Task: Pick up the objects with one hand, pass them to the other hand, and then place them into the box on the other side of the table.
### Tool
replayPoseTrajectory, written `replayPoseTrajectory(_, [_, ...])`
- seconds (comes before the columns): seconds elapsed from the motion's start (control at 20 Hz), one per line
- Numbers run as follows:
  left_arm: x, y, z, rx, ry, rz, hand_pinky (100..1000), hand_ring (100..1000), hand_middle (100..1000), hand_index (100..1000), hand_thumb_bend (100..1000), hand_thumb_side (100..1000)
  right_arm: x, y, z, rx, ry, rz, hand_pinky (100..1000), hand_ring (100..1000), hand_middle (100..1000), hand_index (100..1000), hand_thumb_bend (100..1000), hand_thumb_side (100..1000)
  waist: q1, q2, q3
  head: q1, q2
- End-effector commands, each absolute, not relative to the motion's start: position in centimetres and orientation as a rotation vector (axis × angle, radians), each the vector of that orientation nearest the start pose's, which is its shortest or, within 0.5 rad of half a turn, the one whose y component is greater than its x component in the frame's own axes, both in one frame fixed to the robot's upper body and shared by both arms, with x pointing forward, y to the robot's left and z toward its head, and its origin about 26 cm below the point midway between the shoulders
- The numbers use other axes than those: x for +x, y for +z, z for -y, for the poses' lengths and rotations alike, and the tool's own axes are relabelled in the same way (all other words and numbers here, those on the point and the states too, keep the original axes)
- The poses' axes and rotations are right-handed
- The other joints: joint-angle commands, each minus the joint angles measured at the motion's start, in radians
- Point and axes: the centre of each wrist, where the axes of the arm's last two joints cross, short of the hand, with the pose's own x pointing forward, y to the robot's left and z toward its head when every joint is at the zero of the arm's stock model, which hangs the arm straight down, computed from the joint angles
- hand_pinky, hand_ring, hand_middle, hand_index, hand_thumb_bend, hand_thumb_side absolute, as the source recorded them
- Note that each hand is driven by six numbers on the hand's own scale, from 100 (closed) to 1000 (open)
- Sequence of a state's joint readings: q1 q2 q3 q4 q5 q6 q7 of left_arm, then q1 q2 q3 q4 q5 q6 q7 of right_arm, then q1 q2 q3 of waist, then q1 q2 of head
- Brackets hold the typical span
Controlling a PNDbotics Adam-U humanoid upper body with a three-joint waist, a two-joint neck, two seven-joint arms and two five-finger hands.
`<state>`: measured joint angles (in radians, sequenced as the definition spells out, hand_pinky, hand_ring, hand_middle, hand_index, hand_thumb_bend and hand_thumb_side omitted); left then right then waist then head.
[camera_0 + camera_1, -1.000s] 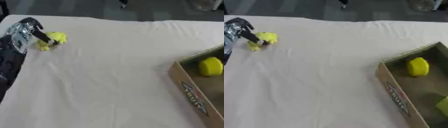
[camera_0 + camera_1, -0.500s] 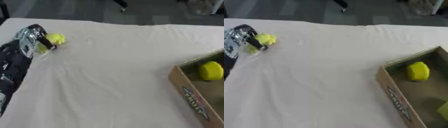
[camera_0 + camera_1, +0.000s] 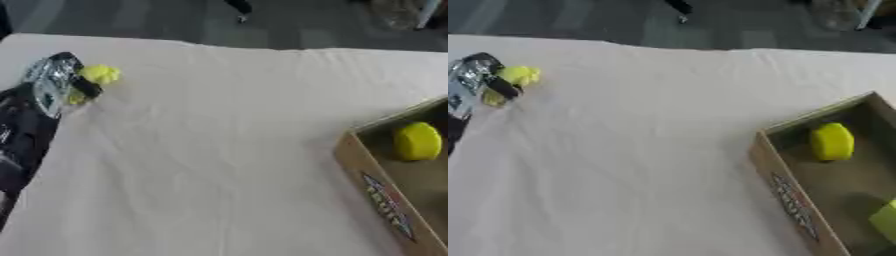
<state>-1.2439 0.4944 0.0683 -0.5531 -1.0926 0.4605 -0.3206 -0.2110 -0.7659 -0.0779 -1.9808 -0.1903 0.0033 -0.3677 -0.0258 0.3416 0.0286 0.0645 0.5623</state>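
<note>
Your left hand (image 3: pixel 54 82) sat at the table's (image 3: pixel 227 150) far left edge with its fingers curled around a small yellow object (image 3: pixel 98 75); it appeared to have the piece pinched, though blur made the contact hard to confirm. The object showed on the hand's right, inner side, toward the table's middle, with a second patch of yellow lower against the fingers, so any long axis could not be told. The box (image 3: pixel 794 200) lay well apart on the right, already holding a yellow disc (image 3: pixel 831 142). Your right hand showed in neither view, so the pass called for it to come in from the right to meet the left. The right eye view alone showed another yellow-green piece (image 3: pixel 885 220) deeper in the box; the left eye view showed more of your left arm.
</note>
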Motion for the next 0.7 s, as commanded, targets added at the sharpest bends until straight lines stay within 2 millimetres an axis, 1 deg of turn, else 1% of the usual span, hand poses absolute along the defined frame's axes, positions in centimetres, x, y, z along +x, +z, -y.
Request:
replayPoseTrajectory(0.05, [50.8,29.9,-32.2,1.274,-0.686,0.991,584,619,547,527,158,100,28.0,25.3,34.5,-0.606,0.27,2.272,992,957,822,1000,100,423,0.002,-0.038,0.004,-0.017,0.016])
replayPoseTrajectory(0.3, [50.5,31.2,-31.8,1.347,-0.701,1.043,578,607,543,527,174,100,28.0,26.1,34.6,-0.6,0.292,2.283,991,958,824,1000,100,400,0.003,-0.062,0.015,-0.051,0.035])
replayPoseTrajectory(0.45, [50.2,32.2,-31.2,1.405,-0.723,1.094,571,599,540,526,170,100,28.1,27.4,34.4,-0.588,0.342,2.307,989,957,825,1000,100,377,0.005,-0.08,0.024,-0.069,0.042])
replayPoseTrajectory(0.5, [50.1,32.5,-31.0,1.416,-0.733,1.118,567,593,536,522,170,100,28.2,27.8,34.3,-0.583,0.36,2.315,988,955,824,1000,100,348,0.006,-0.085,0.026,-0.072,0.044])
replayPoseTrajectory(0.55, [49.9,32.9,-30.7,1.425,-0.748,1.153,565,589,534,519,168,100,28.2,28.3,34.1,-0.576,0.384,2.325,988,955,824,1000,100,341,0.007,-0.09,0.03,-0.076,0.046])
replayPoseTrajectory(0.65, [49.3,33.6,-30.0,1.429,-0.775,1.248,544,566,515,511,154,100,28.3,29.5,33.7,-0.561,0.435,2.348,984,952,822,995,100,252,0.009,-0.099,0.038,-0.085,0.052])
replayPoseTrajectory(0.7, [48.8,33.8,-29.6,1.417,-0.785,1.306,532,551,502,510,138,100,28.4,30.1,33.5,-0.557,0.465,2.361,981,950,822,985,100,179,0.01,-0.103,0.041,-0.09,0.055])
